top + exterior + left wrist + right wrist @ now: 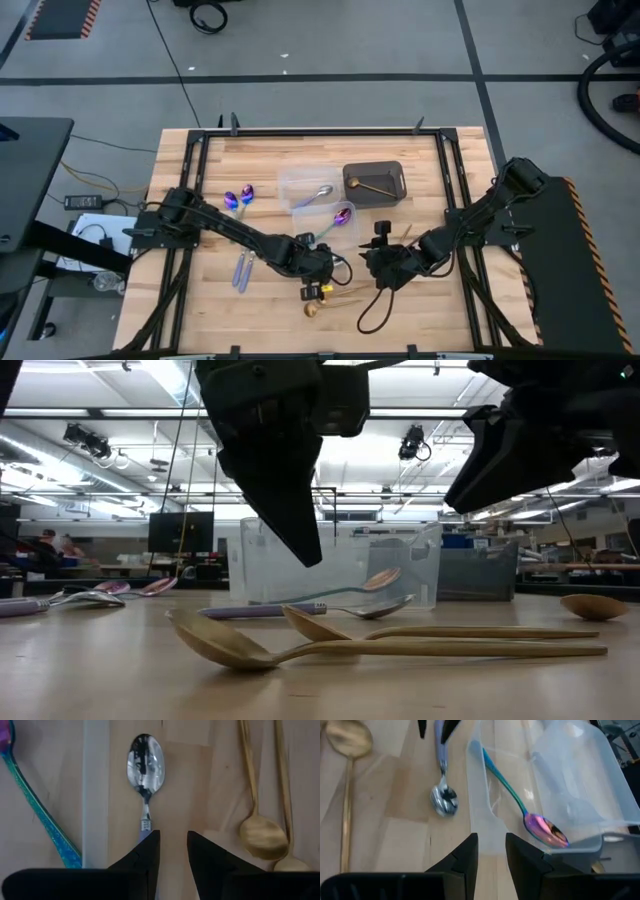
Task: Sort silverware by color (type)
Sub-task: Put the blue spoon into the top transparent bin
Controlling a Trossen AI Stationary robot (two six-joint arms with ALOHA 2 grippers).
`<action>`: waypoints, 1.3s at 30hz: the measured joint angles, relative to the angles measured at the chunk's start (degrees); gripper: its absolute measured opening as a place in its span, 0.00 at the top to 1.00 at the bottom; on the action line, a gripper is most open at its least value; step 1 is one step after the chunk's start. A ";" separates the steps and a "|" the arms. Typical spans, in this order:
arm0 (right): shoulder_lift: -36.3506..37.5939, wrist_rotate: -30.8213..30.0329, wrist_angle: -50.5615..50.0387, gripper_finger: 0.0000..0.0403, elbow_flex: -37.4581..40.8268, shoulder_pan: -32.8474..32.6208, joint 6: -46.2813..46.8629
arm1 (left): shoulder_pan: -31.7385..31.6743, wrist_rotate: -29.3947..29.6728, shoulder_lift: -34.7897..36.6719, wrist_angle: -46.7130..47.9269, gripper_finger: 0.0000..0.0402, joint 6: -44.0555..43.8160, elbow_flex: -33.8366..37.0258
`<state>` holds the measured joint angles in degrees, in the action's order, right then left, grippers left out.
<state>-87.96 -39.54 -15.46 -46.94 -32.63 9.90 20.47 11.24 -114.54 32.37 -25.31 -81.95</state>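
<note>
A silver spoon with a pale blue handle (145, 765) lies flat on the wood near the table's middle. My left gripper (173, 851) hovers open just above its handle (440, 750), fingers clear of the table in the low view (300, 530). My right gripper (491, 851) hangs open to the right of it (385, 265), holding nothing. A purple spoon with a teal handle (545, 827) rests in a clear tub (335, 215), its handle lying inside it too. Two gold spoons (400, 645) lie near the table's near edge.
A second clear tub (305, 188) holds a silver spoon. The dark tub (375, 184) holds a gold spoon. Two purple spoons (240, 198) lie toward the far left, and blue-handled utensils (242, 270) lie to the left of my left gripper. Another gold spoon (592, 606) lies at the right.
</note>
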 joint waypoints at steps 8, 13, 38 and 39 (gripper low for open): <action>0.31 -1.56 -0.60 0.74 0.00 0.01 0.84 | 0.44 0.76 -0.99 -1.13 0.74 -1.41 -0.40; 0.31 -1.54 -0.83 0.75 0.03 0.14 1.49 | 1.03 1.82 -6.07 6.57 0.74 -0.17 -7.92; 0.33 -0.86 -0.36 0.76 0.04 -0.74 3.66 | -0.07 5.53 -13.81 19.85 0.52 1.68 -16.22; 0.33 -0.86 -0.27 0.76 0.04 -0.75 3.63 | -0.07 5.53 -13.81 19.85 0.52 1.84 -16.22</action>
<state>-87.64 -40.40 -15.72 -46.89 -33.39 13.53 20.40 16.78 -128.35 52.22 -23.47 -98.17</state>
